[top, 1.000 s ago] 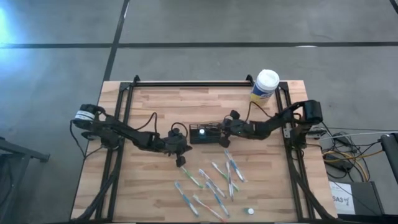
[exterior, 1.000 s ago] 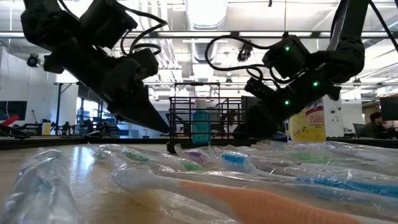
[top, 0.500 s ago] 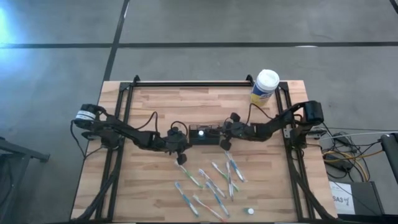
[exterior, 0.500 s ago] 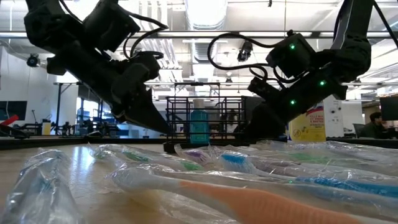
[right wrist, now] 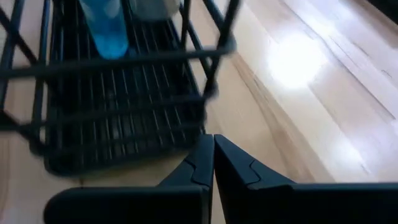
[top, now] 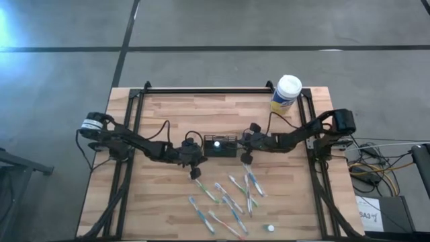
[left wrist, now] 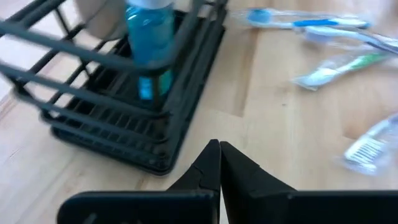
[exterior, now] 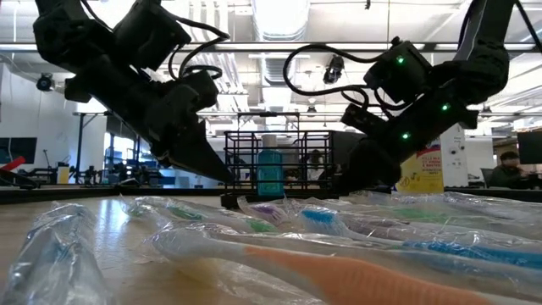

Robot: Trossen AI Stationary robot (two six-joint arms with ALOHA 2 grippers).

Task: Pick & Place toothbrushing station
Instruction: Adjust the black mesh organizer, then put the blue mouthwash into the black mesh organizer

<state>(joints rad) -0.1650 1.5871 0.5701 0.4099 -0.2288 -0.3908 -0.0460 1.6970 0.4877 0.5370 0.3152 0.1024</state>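
Nearest the low camera lie wrapped toothbrushes, a blurred heap across the worktop; only the high view shows them as a loose scatter at about 6 o'clock from the toothbrushing station. That black wire basket sits near the worktop's middle. The low view shows its tall bars and a blue bottle inside; from above, the bottle shows only as a white cap.

The left end effector hangs at the basket's 8 o'clock, the right end effector at its 3 o'clock. Their wrist views alone settle the fingers: the left pair pressed together just short of a basket corner, the right pair likewise together near the basket's edge, neither holding anything.

Farthest, a yellow canister with a white lid stands at 1 o'clock.
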